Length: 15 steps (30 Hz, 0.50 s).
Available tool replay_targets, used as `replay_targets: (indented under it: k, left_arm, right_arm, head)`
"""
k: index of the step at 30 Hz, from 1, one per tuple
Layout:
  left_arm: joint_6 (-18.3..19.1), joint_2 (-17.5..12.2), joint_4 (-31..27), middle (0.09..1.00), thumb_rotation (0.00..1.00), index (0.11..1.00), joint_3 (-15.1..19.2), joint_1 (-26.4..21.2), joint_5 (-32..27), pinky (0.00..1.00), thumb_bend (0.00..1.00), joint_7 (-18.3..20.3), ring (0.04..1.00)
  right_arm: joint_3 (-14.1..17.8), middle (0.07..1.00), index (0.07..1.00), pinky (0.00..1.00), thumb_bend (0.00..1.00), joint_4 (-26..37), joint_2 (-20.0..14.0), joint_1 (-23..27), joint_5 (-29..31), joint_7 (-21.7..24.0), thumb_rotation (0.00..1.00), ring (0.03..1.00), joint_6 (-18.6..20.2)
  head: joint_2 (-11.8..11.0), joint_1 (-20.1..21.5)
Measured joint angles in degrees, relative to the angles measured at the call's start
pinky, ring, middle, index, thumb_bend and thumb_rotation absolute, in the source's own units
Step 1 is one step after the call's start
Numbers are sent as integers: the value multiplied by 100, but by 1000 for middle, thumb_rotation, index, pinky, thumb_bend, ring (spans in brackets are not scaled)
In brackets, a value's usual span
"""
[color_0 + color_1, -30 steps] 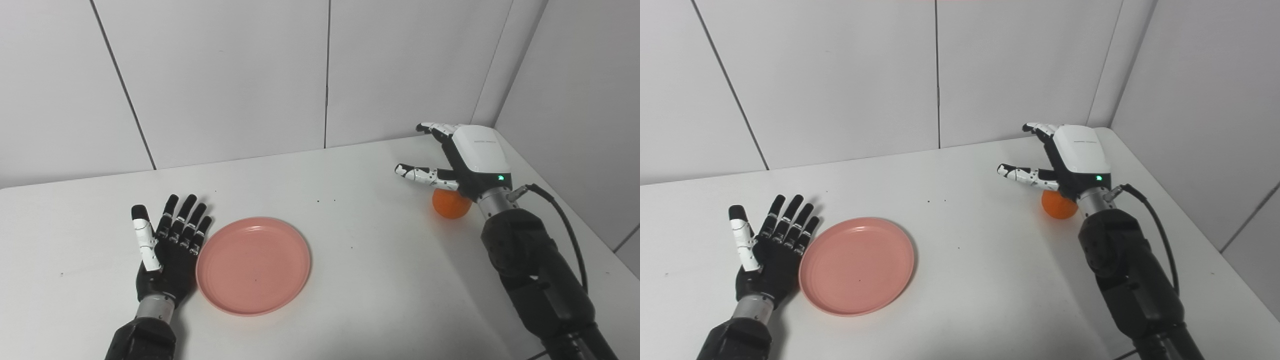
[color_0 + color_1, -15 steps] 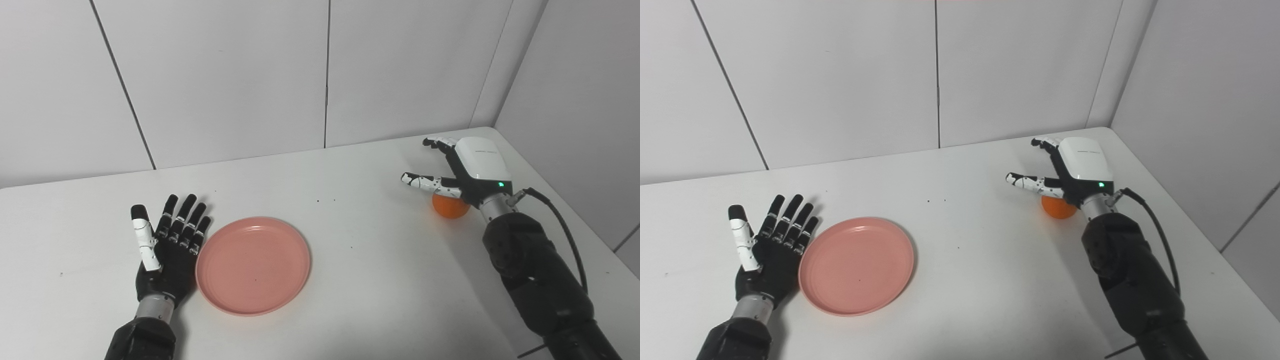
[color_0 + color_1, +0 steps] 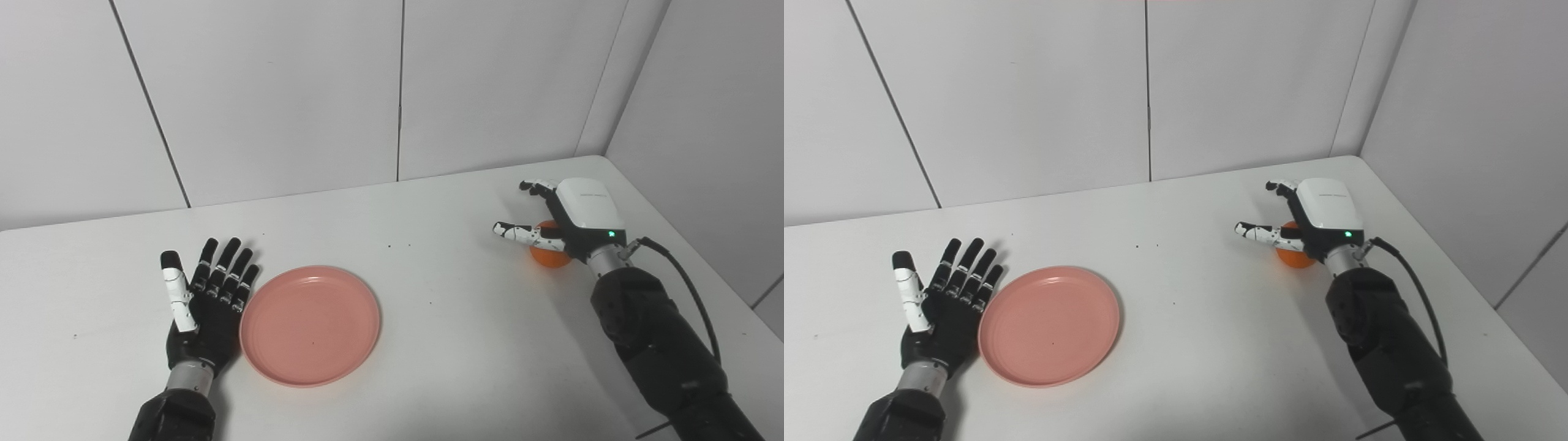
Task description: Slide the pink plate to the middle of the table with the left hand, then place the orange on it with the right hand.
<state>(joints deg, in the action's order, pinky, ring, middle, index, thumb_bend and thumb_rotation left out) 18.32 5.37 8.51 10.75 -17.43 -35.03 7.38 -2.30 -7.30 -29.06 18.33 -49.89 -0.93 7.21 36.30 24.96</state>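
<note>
The pink plate (image 3: 310, 323) lies flat on the white table (image 3: 465, 343), left of the middle. My left hand (image 3: 205, 300) lies open and palm-up just left of the plate, touching or almost touching its rim. The orange (image 3: 549, 255) sits on the table at the far right. My right hand (image 3: 572, 214) is down over the orange with its fingers still spread; the thumb crosses in front of the orange's middle, its tip out past it to the left. The hand covers most of the orange. The orange also shows in the right eye view (image 3: 1293, 257).
White wall panels stand close behind the table and along its right side. The right arm's black cable (image 3: 689, 282) loops out near the table's right edge. A few small dark specks dot the tabletop.
My right hand has come down onto the orange, which now shows between thumb and fingers. The left hand and the plate have not moved.
</note>
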Motion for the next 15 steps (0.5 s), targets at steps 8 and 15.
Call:
replay_targets:
  k: [8,15]
  left_arm:
    - [0,18,-10,908,745,970,4,6,0,963,865,-17,926]
    - [0,24,-34,918,753,976,-16,22,12,969,861,-36,932]
  right_arm:
    - [-41,760,752,752,868,-97,0,-1,20,6,987,753,75]
    - [-84,756,752,756,867,-232,-2,-1,107,6,989,747,76]
  head:
    - [-18,-26]
    - [-18,-70]
